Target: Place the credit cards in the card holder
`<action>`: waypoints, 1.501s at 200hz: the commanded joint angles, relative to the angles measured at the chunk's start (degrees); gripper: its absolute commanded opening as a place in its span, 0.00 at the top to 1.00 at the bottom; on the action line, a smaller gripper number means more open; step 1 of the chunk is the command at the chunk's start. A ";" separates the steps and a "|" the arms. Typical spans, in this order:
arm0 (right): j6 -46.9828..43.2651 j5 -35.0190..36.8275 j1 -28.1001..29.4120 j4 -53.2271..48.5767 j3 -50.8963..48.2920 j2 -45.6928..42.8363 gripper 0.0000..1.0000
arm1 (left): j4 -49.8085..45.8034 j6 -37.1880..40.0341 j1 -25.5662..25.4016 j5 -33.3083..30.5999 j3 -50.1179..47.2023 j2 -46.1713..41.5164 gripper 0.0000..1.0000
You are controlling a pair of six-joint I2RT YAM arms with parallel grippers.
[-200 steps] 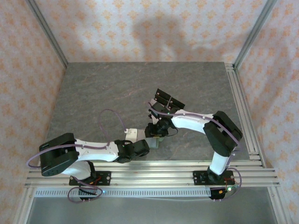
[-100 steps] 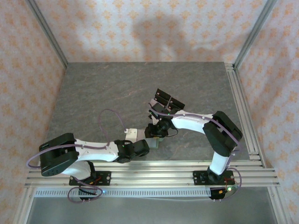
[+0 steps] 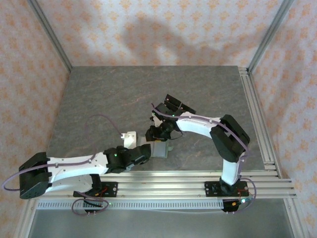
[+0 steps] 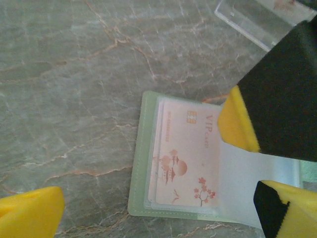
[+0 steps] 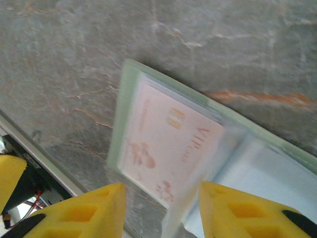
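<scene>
**Light, floppy holder: pin it, don't pinch it**

My left fingers (image 4: pixel 29 213) are spread wide, straddling the near edge of the card holder (image 4: pixel 141 163), which lies open and flat on the table (image 4: pixel 74 74). It looks thin and soft, likely to slide or fold shut, so I'd press on the bare flap. The pink credit card (image 4: pixel 183 158) sits in its clear pocket; it looks stiff and slick, best nudged by its short edge. My right fingers (image 5: pixel 94 213) are half spread over the far flap, gripping nothing I can see.
</scene>
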 commanded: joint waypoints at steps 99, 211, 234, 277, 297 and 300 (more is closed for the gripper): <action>0.28 -0.49 3.27 -4.67 12.29 9.09 0.57 | -12.82 -5.01 -0.31 -7.19 -2.93 -12.10 0.00; 0.23 22.46 3.20 -9.89 -7.01 -14.01 0.57 | -11.05 -0.44 3.73 -2.91 1.42 -1.00 0.00; 0.92 29.34 3.21 -13.17 -11.14 -19.54 0.56 | -10.24 1.78 5.23 -1.99 3.05 1.75 0.00; 1.79 29.87 3.18 -11.76 -16.32 -21.22 0.56 | -8.01 5.43 8.41 0.12 4.79 6.44 0.00; 2.09 29.13 3.18 -9.81 -16.61 -19.10 0.57 | -7.47 6.79 9.45 0.90 5.48 8.79 0.00; 2.09 29.00 3.14 -9.63 -16.55 -18.75 0.57 | -7.40 6.91 9.59 0.98 5.68 9.20 0.00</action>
